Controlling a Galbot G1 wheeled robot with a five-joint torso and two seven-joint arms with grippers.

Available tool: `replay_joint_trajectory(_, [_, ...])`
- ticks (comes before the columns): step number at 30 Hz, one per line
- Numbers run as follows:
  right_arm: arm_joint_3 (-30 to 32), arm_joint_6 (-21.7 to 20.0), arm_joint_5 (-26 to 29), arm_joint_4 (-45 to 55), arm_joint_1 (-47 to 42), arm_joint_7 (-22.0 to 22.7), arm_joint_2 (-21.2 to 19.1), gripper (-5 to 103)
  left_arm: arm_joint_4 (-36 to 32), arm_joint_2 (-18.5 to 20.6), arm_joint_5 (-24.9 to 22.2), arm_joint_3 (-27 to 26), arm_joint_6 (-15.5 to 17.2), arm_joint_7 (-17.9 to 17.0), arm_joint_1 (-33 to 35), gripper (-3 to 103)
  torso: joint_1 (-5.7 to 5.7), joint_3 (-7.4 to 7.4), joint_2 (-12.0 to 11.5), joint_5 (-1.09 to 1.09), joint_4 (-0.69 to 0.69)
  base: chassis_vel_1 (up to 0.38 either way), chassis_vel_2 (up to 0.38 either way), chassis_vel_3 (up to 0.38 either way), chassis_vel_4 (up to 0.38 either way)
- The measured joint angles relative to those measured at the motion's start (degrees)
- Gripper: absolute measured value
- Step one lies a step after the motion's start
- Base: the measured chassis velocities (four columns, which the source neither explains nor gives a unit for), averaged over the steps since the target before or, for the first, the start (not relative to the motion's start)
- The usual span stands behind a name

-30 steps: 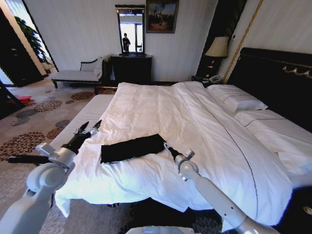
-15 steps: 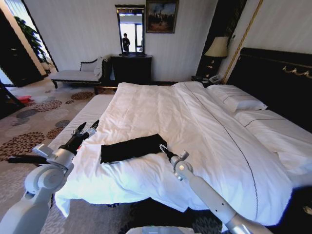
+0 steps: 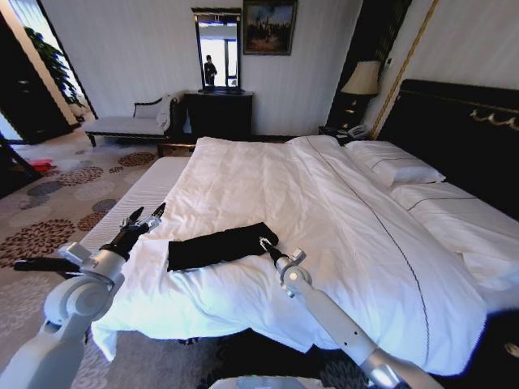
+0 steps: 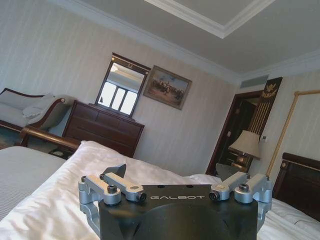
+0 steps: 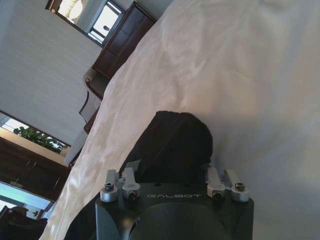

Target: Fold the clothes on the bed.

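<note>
Right hand [image 3: 265,245] spread at the folded black soft-fabric T-shirt's [image 3: 217,245] edge on the white-duveted bed [image 3: 340,211]; left hand [image 3: 144,217] spread, apart.

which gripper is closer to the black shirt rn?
Right. The right gripper is at the black shirt's near end; the left gripper hangs open off its other end, apart from it.

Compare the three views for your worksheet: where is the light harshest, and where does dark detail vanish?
Head view: daylight glares off the white duvet, while the black T-shirt reads as a flat dark strip, its folds lost. Right wrist view: the T-shirt is a featureless black mass against bright bedding. Left wrist view: softer, even light; the mirror is brightest.
</note>
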Motion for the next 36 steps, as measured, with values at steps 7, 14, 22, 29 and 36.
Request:
replay_joint_trajectory(7, [0.37, 1.26, -0.61, 0.09, -0.80, -1.03, 0.19, 30, 0.30, -0.44, 0.96, 0.43, -0.14, -0.10, -0.30, 100, 0.00, 0.00, 0.00, 0.00, -0.01, 0.000, 0.000, 0.000, 0.000])
replay_joint_trajectory(14, [1.07, 3.45, -1.75, 1.30, -1.76, -1.46, 0.59, 8, 0.45, -0.37, 1.18, 0.12, -0.27, -0.39, -0.09, 100, 0.00, 0.00, 0.00, 0.00, 0.01, 0.000, 0.000, 0.000, 0.000])
replay_joint_trajectory(22, [5.72, 6.48, -1.75, 11.58, -5.91, 6.00, -4.38, 2, 1.53, -0.05, 1.48, -0.22, -0.68, -0.65, -0.49, 100, 0.00, 0.00, 0.00, 0.00, -0.02, 0.000, 0.000, 0.000, 0.000])
replay_joint_trajectory(29, [8.79, 7.32, -2.88, 16.66, -10.30, 10.42, -8.29, 2, 2.14, 0.06, 1.52, 0.28, -0.84, -0.65, -1.66, 100, -0.02, 0.00, 0.00, 0.02, -0.01, 0.000, 0.000, 0.000, 0.000])
replay_joint_trajectory(36, [10.05, 8.08, -6.03, 17.08, -10.97, 8.07, -9.80, 2, 2.21, -0.37, 0.13, 0.29, -0.77, -1.37, -3.26, 100, -0.02, 0.00, 0.00, 0.00, -0.01, 0.000, 0.000, 0.000, 0.000])
